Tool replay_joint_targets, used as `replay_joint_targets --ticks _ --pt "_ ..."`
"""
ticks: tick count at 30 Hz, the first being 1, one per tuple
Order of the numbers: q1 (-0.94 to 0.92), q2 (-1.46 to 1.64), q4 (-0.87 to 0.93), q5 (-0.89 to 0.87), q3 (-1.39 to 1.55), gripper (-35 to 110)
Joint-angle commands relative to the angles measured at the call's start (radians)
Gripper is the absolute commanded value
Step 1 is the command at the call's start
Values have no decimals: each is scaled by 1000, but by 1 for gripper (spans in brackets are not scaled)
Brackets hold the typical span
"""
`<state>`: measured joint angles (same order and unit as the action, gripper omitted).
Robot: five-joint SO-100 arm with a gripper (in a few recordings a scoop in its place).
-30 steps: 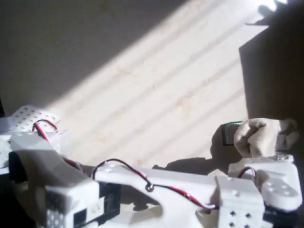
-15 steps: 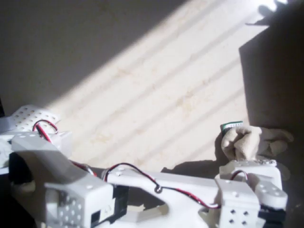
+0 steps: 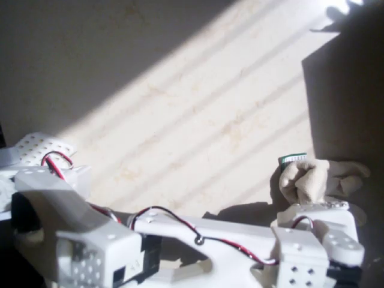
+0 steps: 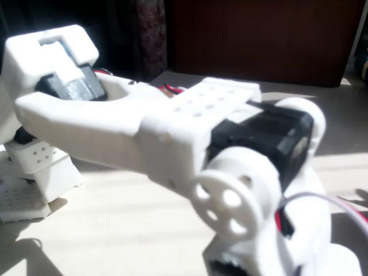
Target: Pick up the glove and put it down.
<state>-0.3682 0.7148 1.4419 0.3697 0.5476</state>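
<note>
My arm [image 3: 198,237] is white, with red and black wires running along its upper surface. In the overhead view it extends across the bottom of the picture from left to right. In the fixed view the arm [image 4: 172,132] is close to the camera and blurred, and a black motor block sits at the joint.

My tool [image 3: 318,207] is at the lower right of the overhead view, at the far end of the arm. Its white housing covers the fingertips from above. The tool is most likely grasping the glove, but I cannot tell whether it is released or clenched.

The glove [image 3: 312,178] is cream-coloured and bunched into folds. It lies at the right side of the overhead view, directly above the tool housing in the picture and touching or overlapping its upper edge. Part of the glove is in sunlight; its right part is in shadow. Whether it rests on the desk or is lifted clear of it cannot be determined.

A small green-and-white card [image 3: 290,159] shows just beside the glove's upper left edge.

The desk [image 3: 198,120] is pale, with a wide diagonal band of sunlight crossed by thin shadow stripes. A dark shadow covers the upper right area.
</note>
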Motion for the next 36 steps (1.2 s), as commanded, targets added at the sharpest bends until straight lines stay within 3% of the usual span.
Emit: replay_joint_targets --ticks 1,9,19,27,36 --pt "-2 94 9 14 -20 9" --pt "2 94 55 5 -20 27" --pt "38 238 69 0 -20 27" --pt "225 324 97 -5 -20 27" --pt "420 184 81 -173 -20 27"
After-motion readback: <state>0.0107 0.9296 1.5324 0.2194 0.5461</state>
